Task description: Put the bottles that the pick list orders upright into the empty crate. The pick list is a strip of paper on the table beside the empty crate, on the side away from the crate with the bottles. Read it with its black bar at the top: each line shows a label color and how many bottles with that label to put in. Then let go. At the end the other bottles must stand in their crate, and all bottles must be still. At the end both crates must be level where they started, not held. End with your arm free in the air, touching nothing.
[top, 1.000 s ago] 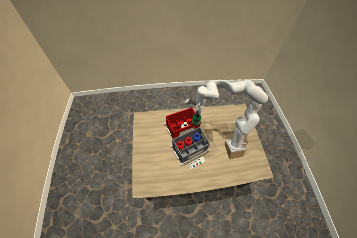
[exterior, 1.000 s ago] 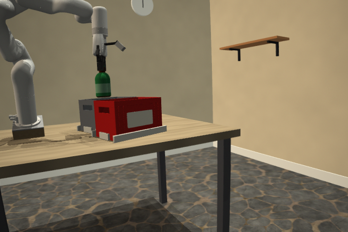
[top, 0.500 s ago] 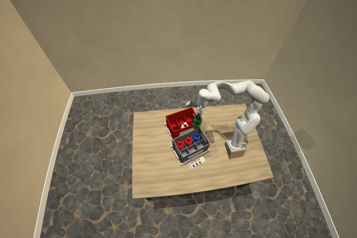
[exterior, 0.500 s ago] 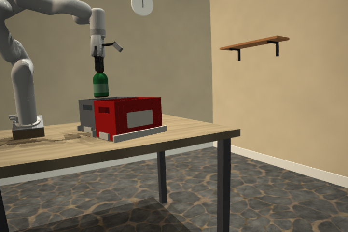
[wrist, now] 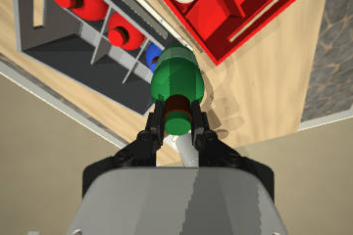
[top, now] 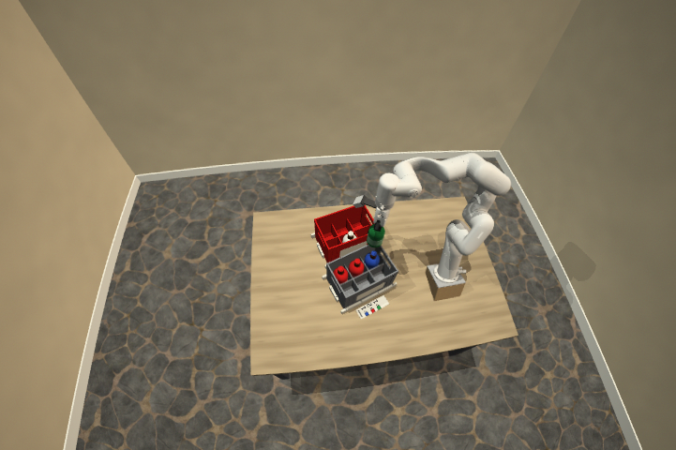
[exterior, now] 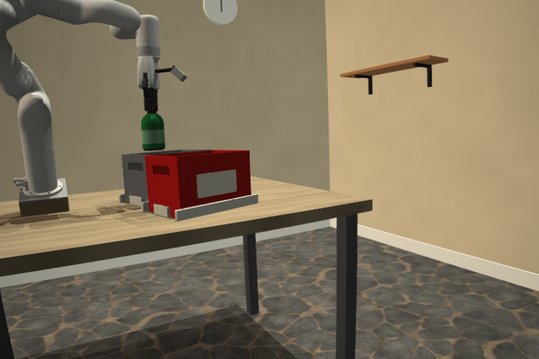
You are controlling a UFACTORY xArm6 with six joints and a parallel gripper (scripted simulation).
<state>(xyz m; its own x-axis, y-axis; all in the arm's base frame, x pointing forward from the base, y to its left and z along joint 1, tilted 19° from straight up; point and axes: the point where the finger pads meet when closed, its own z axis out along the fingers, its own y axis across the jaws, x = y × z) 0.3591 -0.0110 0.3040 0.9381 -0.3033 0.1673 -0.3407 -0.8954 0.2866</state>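
My gripper (top: pixel 378 225) (exterior: pixel 151 110) (wrist: pixel 177 110) is shut on the neck of a green bottle (top: pixel 375 236) (exterior: pixel 152 131) (wrist: pixel 176 78). The bottle hangs upright just above rim height, near the right ends of the crates in the top view. The grey crate (top: pixel 343 301) (exterior: pixel 134 179) (wrist: pixel 86 86) holds two red bottles (top: pixel 340 274) (top: pixel 356 266) and a blue bottle (top: pixel 371 259) (wrist: pixel 152 55) in its back row. The red crate (top: pixel 324 244) (exterior: pixel 164 190) (wrist: pixel 217 63) holds a white bottle (top: pixel 349 237). The pick list (top: pixel 372 307) shows blue, red and green marks; its counts are too small to read.
Pale rails (top: pixel 368 298) (exterior: pixel 217 207) run along the feet of the crates on the wooden table (top: pixel 295 339) (exterior: pixel 87 224). The two crates stand close side by side. The arm's base (top: pixel 446 286) (exterior: pixel 44 200) stands to the right of them in the top view.
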